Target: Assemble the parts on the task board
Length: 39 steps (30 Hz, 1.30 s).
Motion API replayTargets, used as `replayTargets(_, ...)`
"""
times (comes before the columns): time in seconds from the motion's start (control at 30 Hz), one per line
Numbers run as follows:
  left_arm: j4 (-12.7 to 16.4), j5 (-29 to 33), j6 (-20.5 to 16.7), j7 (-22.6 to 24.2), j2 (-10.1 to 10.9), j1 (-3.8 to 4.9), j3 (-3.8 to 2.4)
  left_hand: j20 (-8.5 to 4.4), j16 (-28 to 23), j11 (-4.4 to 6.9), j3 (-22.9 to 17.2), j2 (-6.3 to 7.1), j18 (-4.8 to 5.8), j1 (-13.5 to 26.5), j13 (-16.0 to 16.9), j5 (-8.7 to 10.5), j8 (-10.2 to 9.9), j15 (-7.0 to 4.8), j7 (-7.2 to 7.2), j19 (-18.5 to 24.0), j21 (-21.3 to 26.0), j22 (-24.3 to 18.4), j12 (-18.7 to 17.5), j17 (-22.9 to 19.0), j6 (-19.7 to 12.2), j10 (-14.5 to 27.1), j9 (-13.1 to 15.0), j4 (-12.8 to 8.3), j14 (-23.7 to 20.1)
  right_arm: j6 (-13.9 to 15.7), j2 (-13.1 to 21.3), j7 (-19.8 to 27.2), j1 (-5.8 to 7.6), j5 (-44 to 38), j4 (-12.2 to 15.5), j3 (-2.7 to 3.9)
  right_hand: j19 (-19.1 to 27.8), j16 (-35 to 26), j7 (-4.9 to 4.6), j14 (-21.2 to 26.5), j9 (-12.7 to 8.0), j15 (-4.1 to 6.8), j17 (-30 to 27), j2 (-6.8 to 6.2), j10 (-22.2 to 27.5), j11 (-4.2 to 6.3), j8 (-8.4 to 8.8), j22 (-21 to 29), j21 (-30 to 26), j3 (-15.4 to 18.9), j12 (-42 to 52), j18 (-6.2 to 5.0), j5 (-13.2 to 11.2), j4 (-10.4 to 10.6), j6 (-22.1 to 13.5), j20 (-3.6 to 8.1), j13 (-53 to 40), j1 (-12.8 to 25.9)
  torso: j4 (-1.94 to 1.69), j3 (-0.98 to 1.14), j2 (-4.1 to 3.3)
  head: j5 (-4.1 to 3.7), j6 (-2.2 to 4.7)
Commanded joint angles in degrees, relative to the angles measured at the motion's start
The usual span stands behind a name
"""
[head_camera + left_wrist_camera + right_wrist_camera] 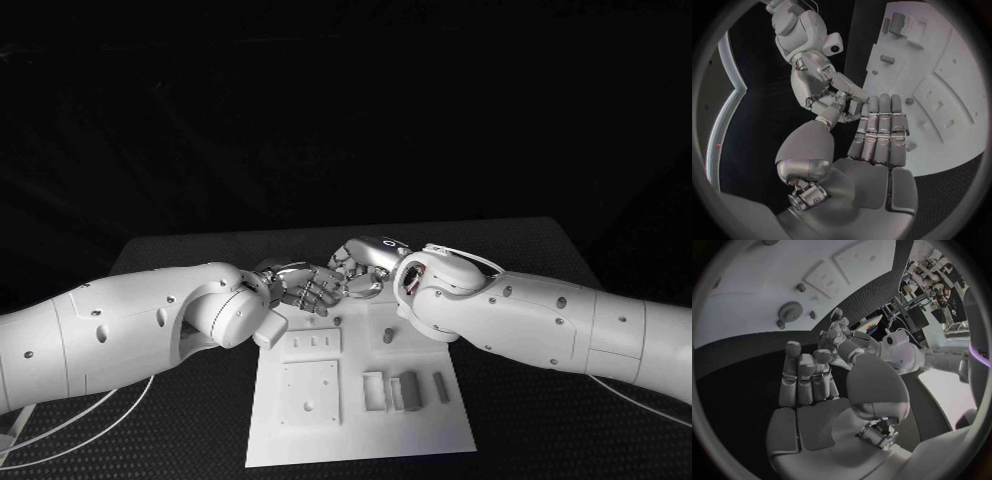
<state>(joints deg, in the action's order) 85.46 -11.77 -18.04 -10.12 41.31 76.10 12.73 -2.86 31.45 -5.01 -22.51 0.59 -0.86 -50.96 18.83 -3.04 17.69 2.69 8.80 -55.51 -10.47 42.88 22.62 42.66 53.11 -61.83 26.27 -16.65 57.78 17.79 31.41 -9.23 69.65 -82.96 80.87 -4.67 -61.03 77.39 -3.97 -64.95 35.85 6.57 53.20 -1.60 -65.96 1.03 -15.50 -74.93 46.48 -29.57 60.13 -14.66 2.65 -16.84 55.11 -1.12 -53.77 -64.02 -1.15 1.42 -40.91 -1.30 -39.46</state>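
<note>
1. Task board (361,420) lay in the middle of the black table (534,430), reaching from the near edge toward the far side, so both arms could come to it equally.
2. Grey parts (410,390) lay on the near right area of the board, side by side, probably sorted for picking. A small gear (790,311) lay on the board's far area, apart from them.
3. Left hand (303,288) and right hand (361,268) met above the far end of the board, fingertips almost touching. I judged this was a handover or a shared adjustment of a small piece.
4. Fingers of the left hand (879,130) were straight and side by side, the palm bare. Whether the fingertips pinched something, I could not tell.
5. Right hand fingers (804,377) were curled and the palm bare; a grasp at the tips could not be confirmed.
</note>
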Motion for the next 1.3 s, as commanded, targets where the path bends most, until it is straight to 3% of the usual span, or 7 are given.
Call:
replayTargets(0.03,0.4,0.5,1.0,1.2,-0.1,0.1,-0.12,0.0,-0.3,0.1,0.2,-0.41,0.62,-0.7,0.0,0.06,-0.2,0.05,-0.13,0.0,0.2,0.1,0.2,0.1,0.3,-0.2,-0.1,0.0,0.5,-0.9,-0.1,0.9,-0.07,-0.3,0.1,-0.04,-0.3,0.3,-1.57,0.1,0.0,0.33,-0.1,0.18,-0.4,-0.11,-0.17,-1.0,0.4,-0.3,0.1,-0.34,0.2,0.2,1.9,-0.1,0.0,0.4,-0.02,0.01,0.0,-0.04,-0.06)
replayTargets(0.53,0.2,0.5,0.7,1.3,0.1,0.1,-0.12,-0.08,-0.9,0.18,0.7,-3.85,0.72,-1.8,-0.2,0.01,-0.1,-0.02,-0.28,-0.1,0.3,0.1,0.2,0.9,0.7,-0.4,-0.4,0.0,0.8,-0.9,0.0,0.8,-0.08,-0.2,0.0,-0.06,-0.4,0.3,-1.52,0.0,0.1,0.37,-0.1,0.24,-0.4,-0.06,-0.19,-0.9,0.4,-0.3,0.1,-0.34,0.2,0.2,2.0,-0.07,0.0,0.5,0.03,0.04,-0.01,0.21,-0.24)
replayTargets(0.67,0.1,0.3,0.8,0.8,0.2,0.11,-0.12,-0.1,-0.9,0.23,1.0,-4.1,0.74,-1.7,-0.2,0.02,-0.1,-0.05,-0.35,-0.2,0.3,0.1,0.3,1.1,1.0,-0.6,-0.4,0.0,1.0,-0.7,0.1,0.8,-0.08,-0.2,0.0,-0.07,-0.4,0.3,-1.48,0.0,0.1,0.4,-0.2,0.3,-0.5,-0.03,-0.23,-0.9,0.4,-0.3,0.1,-0.34,0.2,0.2,2.1,-0.04,0.0,0.6,0.05,0.06,0.0,0.16,-0.25)
replayTargets(0.93,0.1,-2.3,0.9,-1.6,0.2,0.11,-0.12,-0.31,-1.2,0.39,2.4,-2.23,0.64,0.1,-0.2,0.03,0.0,-0.22,-0.5,-0.7,0.2,0.1,0.5,1.8,1.4,-0.9,-0.5,0.3,1.5,-0.6,0.0,0.8,-0.08,-0.2,0.1,-0.07,-0.5,0.4,-1.44,-0.1,0.1,0.44,-0.2,0.28,-0.6,0.01,-0.26,-0.9,0.4,-0.3,0.1,-0.34,0.2,0.2,2.2,-0.02,0.0,0.6,-0.02,0.04,-0.02,-0.02,-0.58)
replayTargets(1.13,0.3,-3.0,0.9,-2.1,0.3,0.11,-0.12,-0.46,-1.4,0.48,3.8,1.83,0.51,3.2,-0.1,0.17,-0.1,-0.35,-0.5,-1.0,0.3,0.0,0.7,2.3,1.4,-1.0,-0.7,1.1,1.8,-1.1,-0.1,0.6,-0.08,-0.2,-0.1,-0.07,-0.5,0.4,-1.42,-0.1,0.1,0.46,-0.2,0.26,-0.6,0.04,-0.26,-0.9,0.4,-0.3,0.1,-0.34,0.2,0.2,2.3,0.0,0.0,0.6,0.03,0.02,0.0,-0.16,-0.65)
replayTargets(1.3,0.3,-3.2,-0.9,-1.2,0.4,0.1,-0.13,-1.04,-0.1,1.16,4.2,3.74,0.11,4.8,1.0,0.14,0.1,-1.08,-0.66,-2.5,-0.7,0.6,2.4,3.3,1.7,-1.9,-0.6,1.3,3.1,-1.3,-0.1,0.5,-0.08,-0.2,-0.3,-0.07,-0.5,0.4,-1.41,-0.1,0.1,0.47,-0.2,0.24,-0.6,0.05,-0.26,-0.9,0.4,-0.4,0.1,-0.34,0.2,0.2,2.3,0.01,0.0,0.6,0.04,0.02,0.04,-0.24,-0.88)
